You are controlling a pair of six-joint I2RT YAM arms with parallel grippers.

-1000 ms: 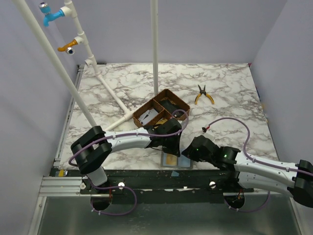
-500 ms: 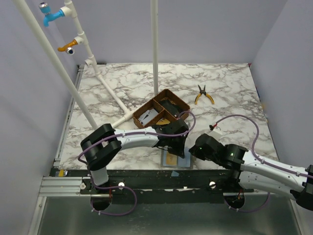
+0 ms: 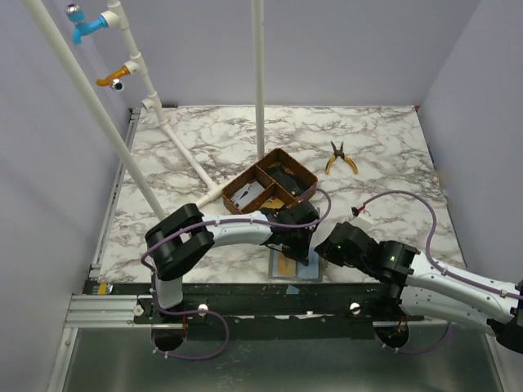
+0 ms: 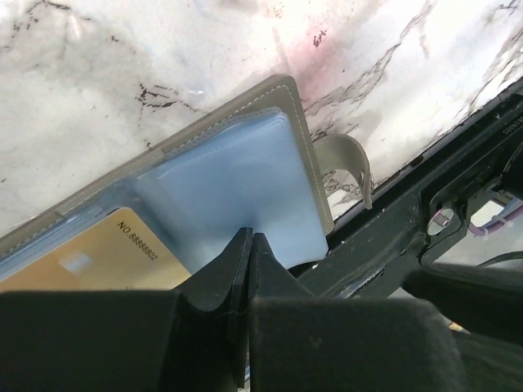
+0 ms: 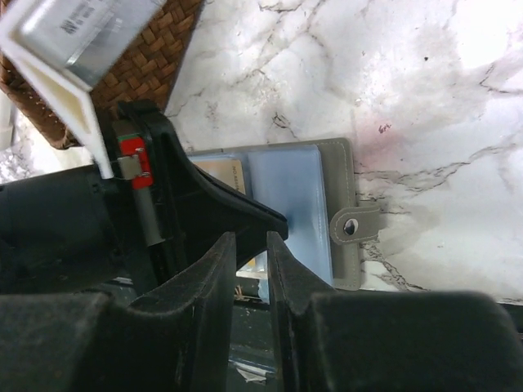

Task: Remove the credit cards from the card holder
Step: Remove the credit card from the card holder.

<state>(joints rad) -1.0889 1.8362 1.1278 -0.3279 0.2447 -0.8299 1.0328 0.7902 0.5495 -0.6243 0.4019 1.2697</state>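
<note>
The card holder (image 3: pixel 286 270) lies open at the table's near edge, grey outside and pale blue inside (image 4: pixel 237 184). A gold-coloured card (image 4: pixel 90 265) sits in its left sleeve. Its strap with a snap (image 5: pixel 355 224) sticks out on the right. My left gripper (image 4: pixel 249 238) is shut, its tips on the blue right sleeve near the middle fold; in the top view the left gripper (image 3: pixel 299 247) covers the holder. My right gripper (image 5: pixel 250 242) hovers at the holder's far right, jaws a narrow gap apart and empty, just behind the left fingers (image 5: pixel 245 214).
A brown wooden three-compartment tray (image 3: pixel 274 154) stands just behind the holder, with pale flat pieces (image 3: pixel 245 194) in its left compartment. Yellow-handled pliers (image 3: pixel 340 158) lie at the back right. White pipes (image 3: pixel 260 82) rise at the centre and left. The table's black front edge (image 4: pixel 392 237) is close.
My left gripper has moved down onto the open holder. My right gripper has shifted slightly right beside the holder's right edge.
</note>
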